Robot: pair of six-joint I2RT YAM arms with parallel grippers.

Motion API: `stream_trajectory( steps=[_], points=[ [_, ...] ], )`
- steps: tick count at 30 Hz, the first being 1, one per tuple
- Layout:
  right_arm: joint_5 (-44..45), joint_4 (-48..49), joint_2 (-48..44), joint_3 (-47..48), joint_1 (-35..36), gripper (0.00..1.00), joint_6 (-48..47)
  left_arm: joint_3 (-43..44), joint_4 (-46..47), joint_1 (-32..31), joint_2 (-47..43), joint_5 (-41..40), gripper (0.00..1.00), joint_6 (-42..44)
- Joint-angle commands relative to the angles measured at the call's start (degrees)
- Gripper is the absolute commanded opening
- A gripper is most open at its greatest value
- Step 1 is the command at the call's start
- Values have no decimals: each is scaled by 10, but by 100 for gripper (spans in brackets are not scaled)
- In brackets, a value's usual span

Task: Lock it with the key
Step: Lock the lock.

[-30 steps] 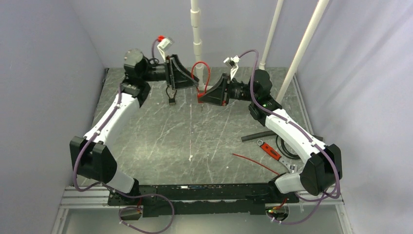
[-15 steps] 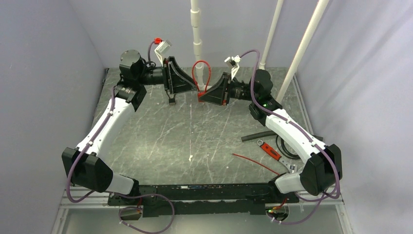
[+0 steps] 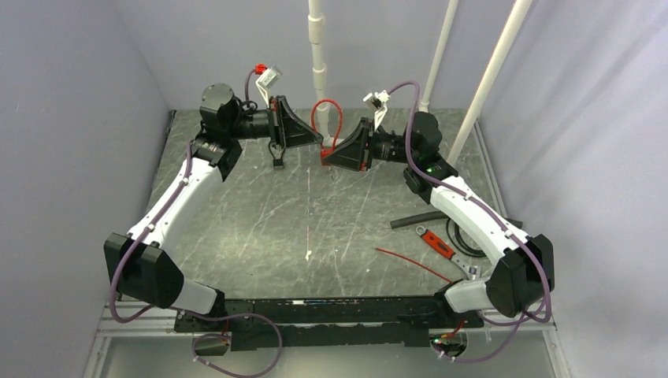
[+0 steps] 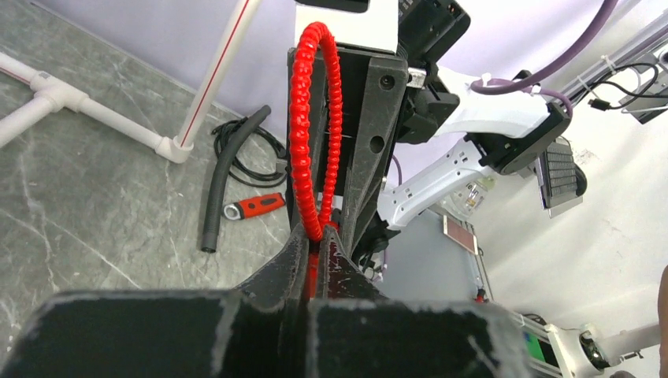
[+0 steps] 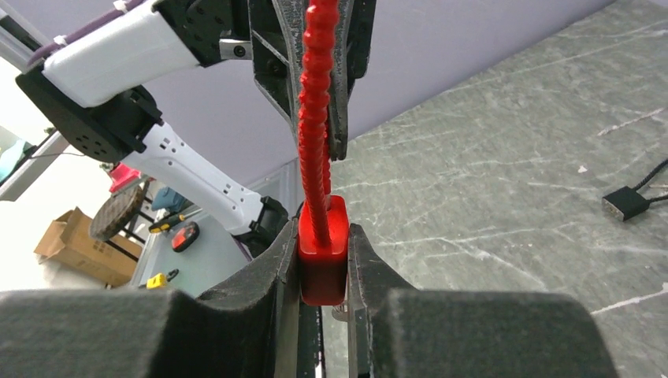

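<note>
**Padlock held between both arms**

The red padlock [image 5: 323,256] is held up over the far centre of the counter [image 3: 315,228]. The right jaws pinch the padlock body from both sides. Its red ribbed cable loop [image 4: 311,118] rises from the body and arches over. The left jaws are pressed together on one end of that loop (whether a key also sits between them cannot be told). The two arms meet tip to tip. A white pipe [image 3: 317,63] stands just behind. A red-handled wrench [image 3: 435,242] and a black hose [image 3: 417,219] lie close together on the right.
</note>
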Motion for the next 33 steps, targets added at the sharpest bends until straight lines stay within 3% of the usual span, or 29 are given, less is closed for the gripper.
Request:
stream_trajectory(
  steps=[1,7,10,16,21,26,29,33],
  points=[
    [-12,-33,-12,49,1,0,-54,31,-95,-9,4,22,0,91],
    [3,-85,-18,80,2,0,-141,72,-316,-39,12,14,0,252],
    [13,-78,-29,83,3,0,-188,86,-373,-54,21,-17,0,276],
    [16,-75,-32,93,12,0,-253,46,-314,-72,28,-48,0,179],
    [21,-53,-30,93,11,0,-231,18,-339,-96,17,-32,0,227],
    [40,-37,-39,84,0,0,-210,24,-440,-76,29,-12,0,298],
    [45,-10,-40,76,-2,0,-186,-10,-349,-58,22,18,0,224],
    [46,57,-28,62,4,0,-126,-29,-263,-98,18,4,0,192]
  ],
)
